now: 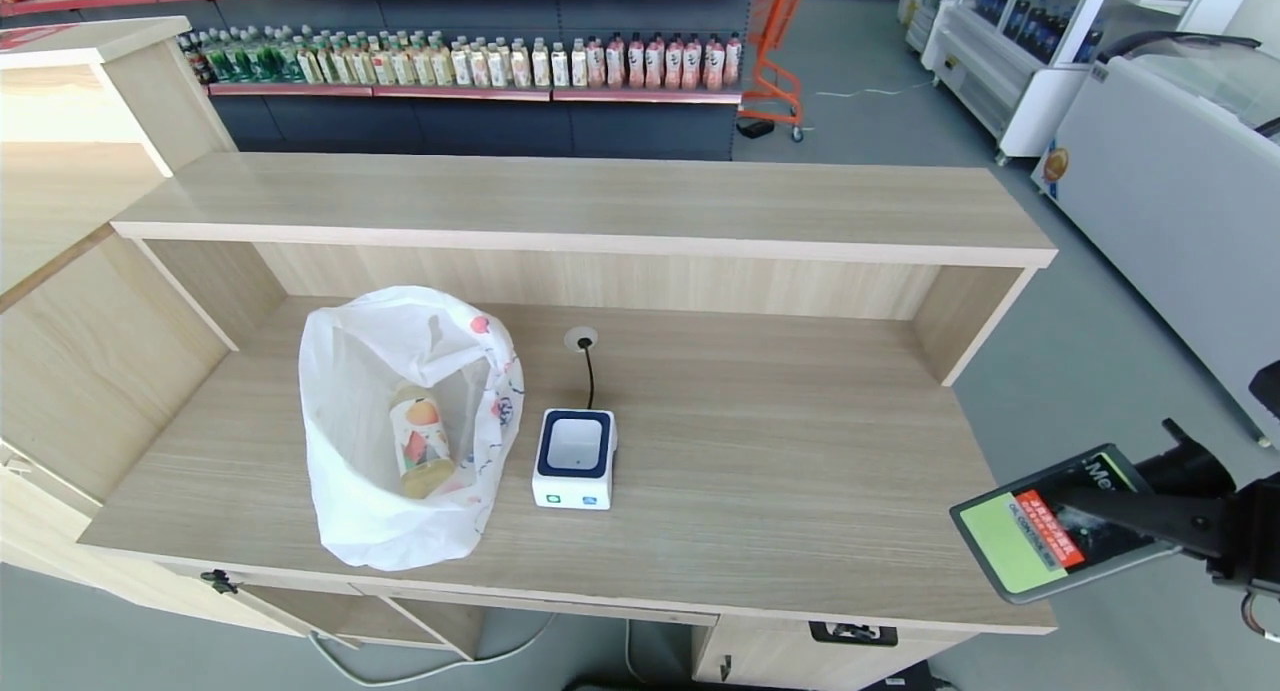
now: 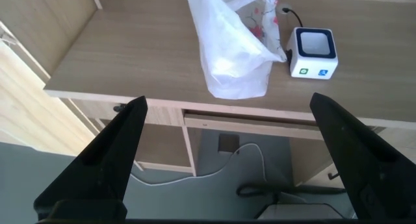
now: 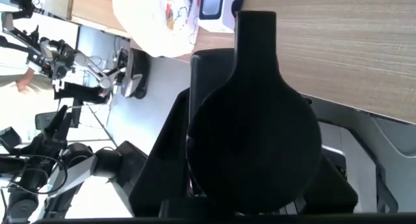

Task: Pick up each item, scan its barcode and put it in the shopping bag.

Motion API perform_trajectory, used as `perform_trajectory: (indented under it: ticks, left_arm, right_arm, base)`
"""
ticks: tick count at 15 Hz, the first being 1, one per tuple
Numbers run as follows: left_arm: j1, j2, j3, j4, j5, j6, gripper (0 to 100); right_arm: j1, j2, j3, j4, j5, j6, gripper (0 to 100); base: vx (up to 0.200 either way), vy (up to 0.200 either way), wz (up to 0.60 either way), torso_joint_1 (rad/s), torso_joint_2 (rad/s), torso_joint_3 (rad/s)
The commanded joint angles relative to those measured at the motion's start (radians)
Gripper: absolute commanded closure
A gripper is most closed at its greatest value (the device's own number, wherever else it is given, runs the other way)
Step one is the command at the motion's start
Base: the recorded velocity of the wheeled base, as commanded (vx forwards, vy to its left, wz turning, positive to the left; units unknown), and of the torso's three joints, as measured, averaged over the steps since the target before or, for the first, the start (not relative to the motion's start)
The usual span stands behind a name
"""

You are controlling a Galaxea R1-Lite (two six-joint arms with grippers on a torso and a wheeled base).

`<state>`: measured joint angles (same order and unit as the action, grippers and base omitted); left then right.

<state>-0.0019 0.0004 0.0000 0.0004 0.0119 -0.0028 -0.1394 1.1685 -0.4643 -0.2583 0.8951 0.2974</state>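
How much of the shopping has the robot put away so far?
One bottle already sits in the shopping bag. The right end effector holds a flat packet off the counter's right end, away from the scanner, so it looks not yet scanned. Left to do: scan that packet and bag it. The left end effector is open, holding nothing.

Shop, drink shelves [image 1: 460, 63], freezers [image 1: 1170, 161], chkout counter [image 1: 760, 451]

You had bright, diffuse light over the counter [image 1: 780, 451]. Shadows were soft and faint beside bag [image 1: 350, 441] and scanner [image 1: 575, 458]. Scanner window glared pale; the pack [image 1: 1040, 536] had a faint sheen. Head view bowed straight lines near its edges. The left gripper [image 2: 229, 100] read as a dark silhouette.
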Motion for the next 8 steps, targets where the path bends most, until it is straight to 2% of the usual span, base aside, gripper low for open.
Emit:
perform_trajectory:
  ticks: [1, 5, 8]
  left_arm:
    - [0.000, 0.000, 0.000, 0.000, 0.000, -0.002, 0]
    - [0.000, 0.000, 0.000, 0.000, 0.000, 0.001, 0]
    - [0.000, 0.000, 0.000, 0.000, 0.000, 0.003, 0]
  right_arm:
    - [0.000, 0.003, -0.001, 0.001, 0.001, -0.001, 100]
    - [0.000, 0.049, -0.028, -0.016, -0.002, -0.003, 100]
    - [0.000, 0.095, -0.057, -0.053, -0.002, -0.003, 100]
  base:
    - [0.000, 0.200, 0.00, 0.007, 0.00, 0.002]
    - [0.000, 0.200, 0.00, 0.001, 0.00, 0.004]
    - [0.000, 0.000, 0.00, 0.000, 0.00, 0.000]
